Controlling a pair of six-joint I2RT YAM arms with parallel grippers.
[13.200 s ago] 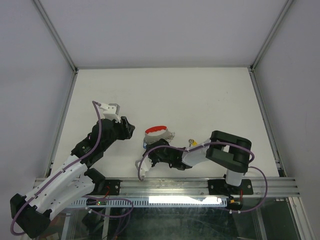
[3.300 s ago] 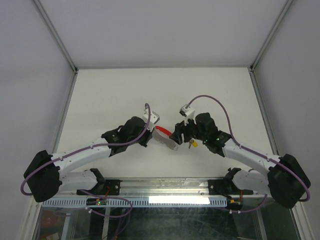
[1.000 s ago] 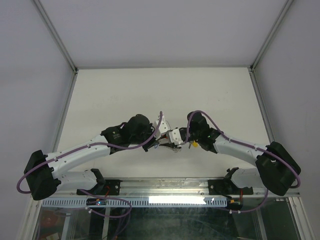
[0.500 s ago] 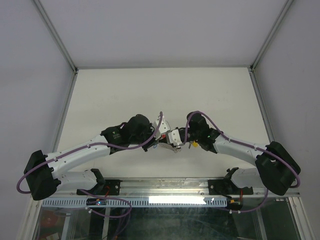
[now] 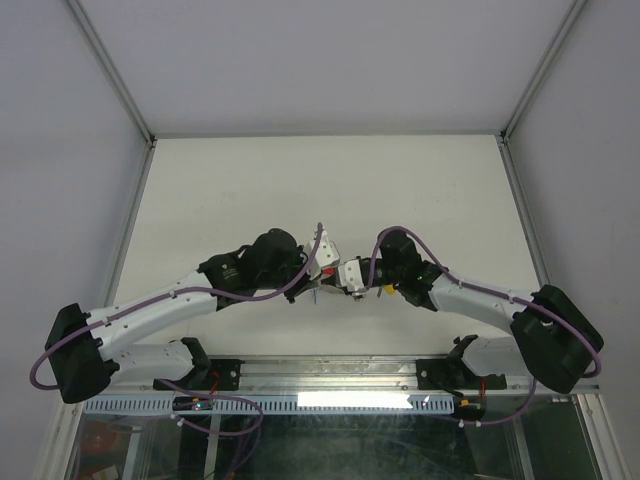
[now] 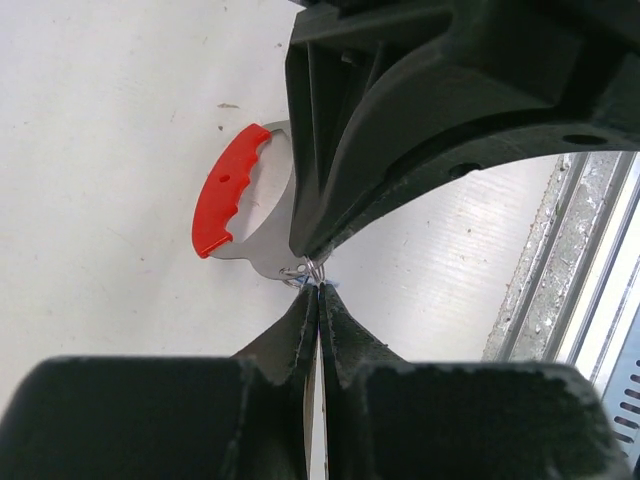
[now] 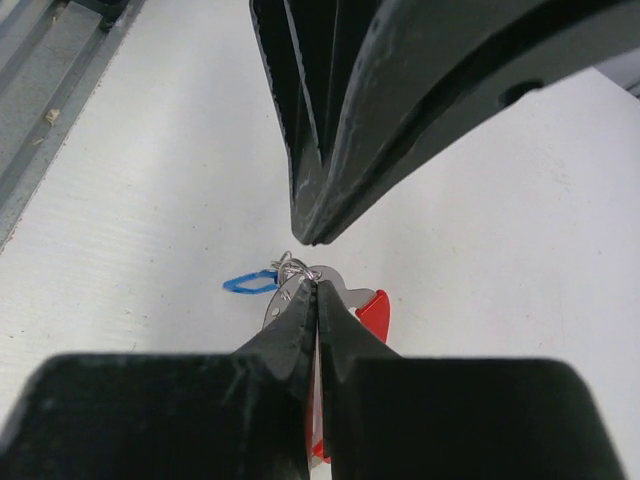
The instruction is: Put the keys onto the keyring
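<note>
Both pinched shut, your left claw (image 6: pixel 317 300) and right claw (image 7: pixel 314 295) meet tip to tip at the keyring (image 6: pixel 232 190) above the middle of the surface, blue key (image 7: pixel 250 282) alongside; what either grips cannot be told, so steady it and thread slowly.

Two claws (image 6: pixel 316 300) (image 7: pixel 313 300), one keyring (image 6: pixel 230 190), one blue key (image 7: pixel 250 283), one yellow key (image 5: pixel 389 290)

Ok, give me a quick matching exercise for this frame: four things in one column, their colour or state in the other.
Things:
1 keyring tab
2 key in the right wrist view
3 table
4 left hand

Colour or state:
a shut
b white
c red
d blue

Pairs: 1-c, 2-d, 3-b, 4-a
</note>
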